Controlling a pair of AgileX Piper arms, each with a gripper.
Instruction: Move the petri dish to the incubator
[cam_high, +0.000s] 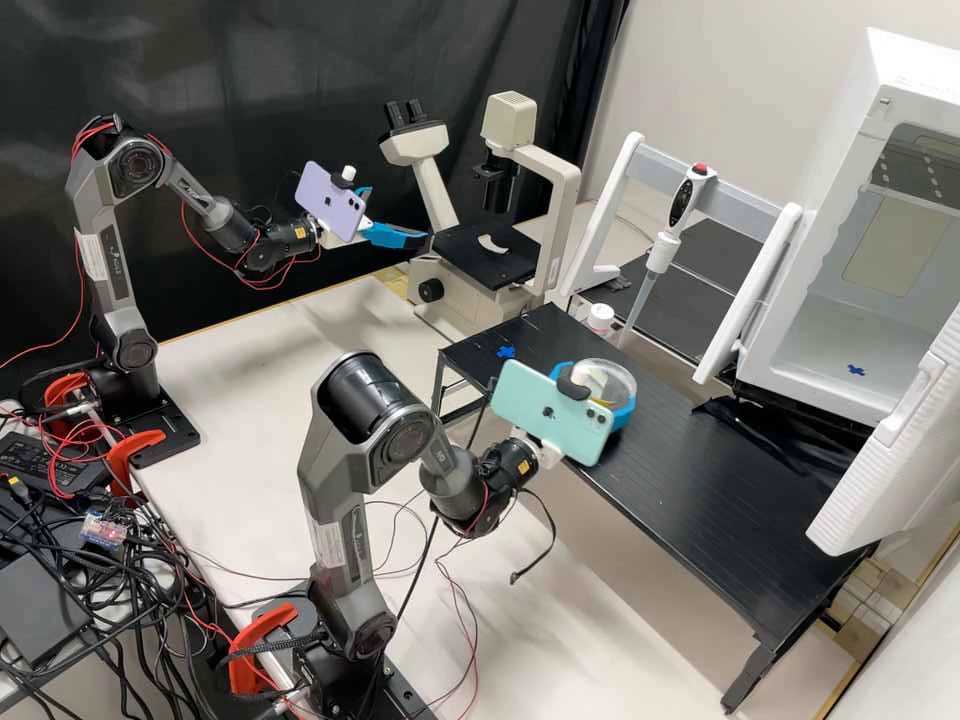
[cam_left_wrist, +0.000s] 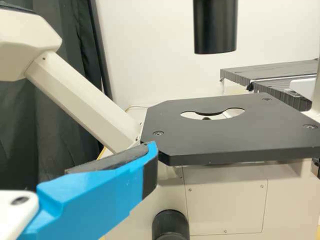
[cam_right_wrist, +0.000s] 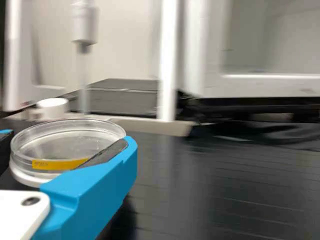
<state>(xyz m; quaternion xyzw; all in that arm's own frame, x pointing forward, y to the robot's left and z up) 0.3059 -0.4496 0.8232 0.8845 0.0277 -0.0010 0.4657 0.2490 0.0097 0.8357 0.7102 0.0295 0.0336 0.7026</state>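
The clear petri dish with a yellow label is at the black stand, held between the blue fingers of my right gripper (cam_high: 603, 390). In the right wrist view the dish (cam_right_wrist: 67, 142) sits in the right gripper (cam_right_wrist: 70, 150), one finger along its side; whether its base touches the stand I cannot tell. The white incubator (cam_high: 765, 345) stands at the right with its door open and a blue mark (cam_high: 856, 370) on its floor. My left gripper (cam_high: 398, 215) stands open and empty before the microscope; the left wrist view shows one finger of the left gripper (cam_left_wrist: 70, 165) near the stage.
The black stand (cam_high: 700, 490) bears a blue mark (cam_high: 506, 352) at its far-left end. Behind it are a pipette (cam_high: 662, 250) on a white frame and a white-capped bottle (cam_high: 600, 318). The microscope (cam_high: 487, 255) is at the back; the incubator door (cam_high: 890, 460) juts over the stand's right end.
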